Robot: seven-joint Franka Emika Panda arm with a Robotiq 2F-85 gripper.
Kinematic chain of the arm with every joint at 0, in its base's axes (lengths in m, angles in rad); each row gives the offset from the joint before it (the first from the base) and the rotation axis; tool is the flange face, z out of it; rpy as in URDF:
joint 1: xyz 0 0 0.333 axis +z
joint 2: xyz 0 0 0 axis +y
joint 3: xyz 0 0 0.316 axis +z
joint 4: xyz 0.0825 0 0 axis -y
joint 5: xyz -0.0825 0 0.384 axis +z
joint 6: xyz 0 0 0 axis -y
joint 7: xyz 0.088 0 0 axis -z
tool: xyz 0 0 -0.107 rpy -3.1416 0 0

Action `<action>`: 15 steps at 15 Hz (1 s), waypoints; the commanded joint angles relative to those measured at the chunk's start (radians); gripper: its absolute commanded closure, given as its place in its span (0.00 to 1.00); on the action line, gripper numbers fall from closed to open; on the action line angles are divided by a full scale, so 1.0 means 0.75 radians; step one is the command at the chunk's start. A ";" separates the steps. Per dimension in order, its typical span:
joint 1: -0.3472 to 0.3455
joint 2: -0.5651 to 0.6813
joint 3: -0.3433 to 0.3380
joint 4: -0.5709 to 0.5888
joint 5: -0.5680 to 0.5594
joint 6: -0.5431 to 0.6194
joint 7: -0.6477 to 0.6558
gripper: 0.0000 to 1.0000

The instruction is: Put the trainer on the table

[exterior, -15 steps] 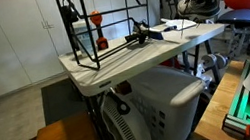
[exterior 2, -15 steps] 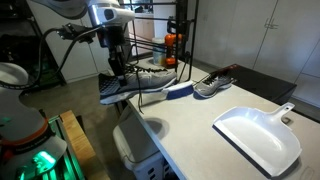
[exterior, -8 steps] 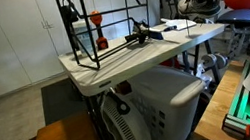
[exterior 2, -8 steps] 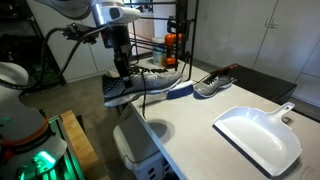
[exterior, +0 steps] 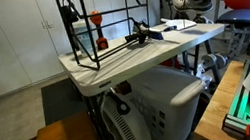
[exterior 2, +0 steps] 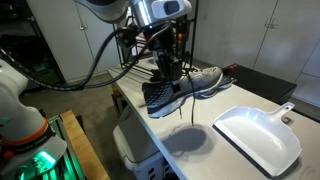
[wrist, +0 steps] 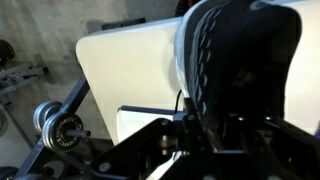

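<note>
- Pale grey-white plastic formed the table [exterior 2: 222, 162], a thick top with rounded corners and a smooth, hard face; a white dustpan [exterior 2: 258, 135] lay on it.
- The trainer [exterior 2: 160, 97] hung tilted in the air above the table, near the dustpan on its frame-ward side, clear of the surface with its shadow on the plastic below.
- The gripper [exterior 2: 165, 74] was clamped onto the trainer from above, its fingers biting at the upper.
- A lace dangled loose beneath the shoe.
- In the wrist view the upper [wrist: 235, 60] filled much of the frame: dark mesh fabric.
- Judged by its looks, the trainer would be light, with a soft, yielding fabric upper and a stiffer, grippy sole, so it was not fragile.
- The collar or tongue would be the sensible hold, though soft fabric could let the shoe swing or sag.
- Beyond the dustpan stood a black wire frame [exterior: 97, 24], thin and rigid.
</note>
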 commanded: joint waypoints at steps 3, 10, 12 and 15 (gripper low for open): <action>0.046 0.400 -0.021 0.433 0.397 -0.037 -0.196 0.97; 0.020 0.518 0.020 0.533 0.430 0.009 -0.148 0.90; 0.019 0.522 0.019 0.540 0.431 0.005 -0.148 0.90; 0.018 0.522 0.019 0.543 0.431 0.003 -0.148 0.97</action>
